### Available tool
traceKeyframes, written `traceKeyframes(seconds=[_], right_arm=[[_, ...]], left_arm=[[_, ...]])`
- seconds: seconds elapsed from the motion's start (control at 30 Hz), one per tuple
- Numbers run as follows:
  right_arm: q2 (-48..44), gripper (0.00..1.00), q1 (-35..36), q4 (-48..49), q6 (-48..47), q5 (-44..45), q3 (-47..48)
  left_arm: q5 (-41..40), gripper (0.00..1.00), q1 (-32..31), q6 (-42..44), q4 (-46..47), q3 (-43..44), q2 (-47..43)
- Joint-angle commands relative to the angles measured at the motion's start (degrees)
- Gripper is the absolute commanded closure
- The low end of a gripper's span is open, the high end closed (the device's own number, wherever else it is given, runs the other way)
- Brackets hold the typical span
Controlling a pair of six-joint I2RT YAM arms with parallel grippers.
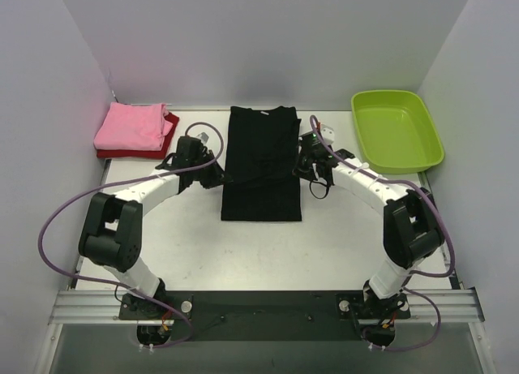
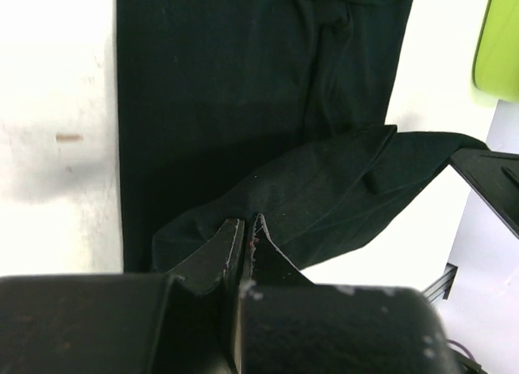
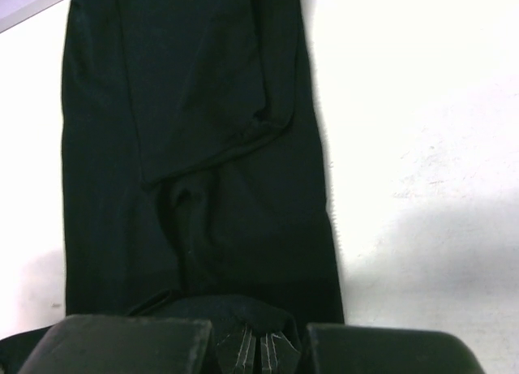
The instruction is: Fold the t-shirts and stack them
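Observation:
The black t-shirt [image 1: 261,163] lies flat in the middle of the table as a long narrow strip, collar toward the back wall. My left gripper [image 1: 217,176] is at its left edge, shut on a pinch of the black cloth [image 2: 340,187], which rises off the table in a fold toward the jaws [image 2: 247,224]. At the right edge, my right gripper [image 1: 304,165] is also shut, with a bunch of the black shirt [image 3: 195,147] over its tips [image 3: 261,337]. A folded pink t-shirt [image 1: 130,126] rests on a folded dark red t-shirt [image 1: 122,153] at the back left.
A lime-green plastic tub [image 1: 395,131] stands at the back right, and its edge shows in the left wrist view [image 2: 499,41]. White walls close in the table on three sides. Purple cables loop beside both arms.

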Motion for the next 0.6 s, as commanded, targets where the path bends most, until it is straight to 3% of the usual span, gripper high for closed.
traceKeyframes(seconds=[0.0,0.37,0.5,0.53,0.57], right_arm=[[2.0,1.00,-1.9,-0.1,-0.9,-0.8,3.8],[8.6,1.00,-5.0,-0.1,-0.3,-4.0,9.8],[12.4,1.00,-6.0,-0.7,-0.2,-4.9,13.0],[14.3,0.75,-6.2,-0.9,-0.2,-5.0,14.5],[15.3,0.64,-6.5,-0.9,-0.3,-5.1,15.4]], left_arm=[[3.5,1.00,1.6,0.2,5.9,5.3,3.7],[5.5,1.00,2.3,0.6,4.5,16.8,12.7],[4.9,1.00,3.3,0.5,5.4,17.3,16.8],[4.6,1.00,3.8,0.7,5.6,17.6,17.5],[3.9,0.84,4.0,0.9,5.2,17.7,18.8]])
